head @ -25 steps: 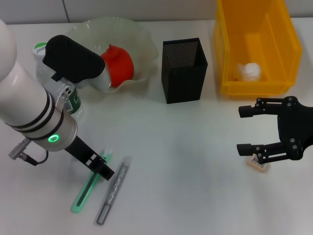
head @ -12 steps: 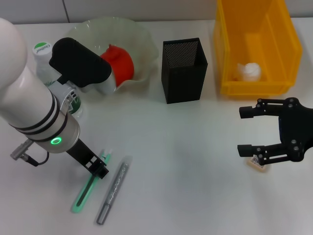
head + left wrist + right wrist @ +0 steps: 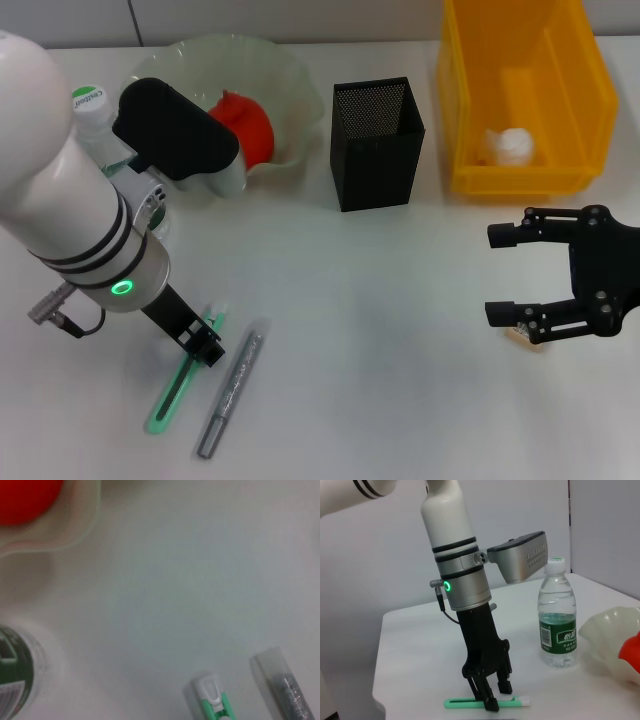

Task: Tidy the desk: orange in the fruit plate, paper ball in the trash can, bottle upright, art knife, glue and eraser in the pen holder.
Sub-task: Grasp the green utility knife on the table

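My left gripper (image 3: pixel 203 346) is down at the green art knife (image 3: pixel 178 385), jaws slightly apart astride it; the right wrist view shows the gripper (image 3: pixel 496 696) and knife (image 3: pixel 465 703) too. The grey glue stick (image 3: pixel 229 393) lies beside the knife. My right gripper (image 3: pixel 494 274) is open, its near finger over the eraser (image 3: pixel 521 336), which is mostly hidden. The orange (image 3: pixel 247 127) sits in the fruit plate (image 3: pixel 290 90). The bottle (image 3: pixel 88 108) stands upright behind my left arm. The paper ball (image 3: pixel 512 146) lies in the yellow trash can (image 3: pixel 590 90). The black pen holder (image 3: pixel 377 150) stands mid-table.
The left wrist view shows the knife's tip (image 3: pixel 212 700), the glue stick's end (image 3: pixel 282 685), the bottle's base (image 3: pixel 15 675) and the plate's rim (image 3: pixel 75 535). White table between the pen holder and both grippers.
My left arm has shifted slightly right and the bottle cap shows more. My right gripper has shifted slightly over the eraser, hiding most of it.
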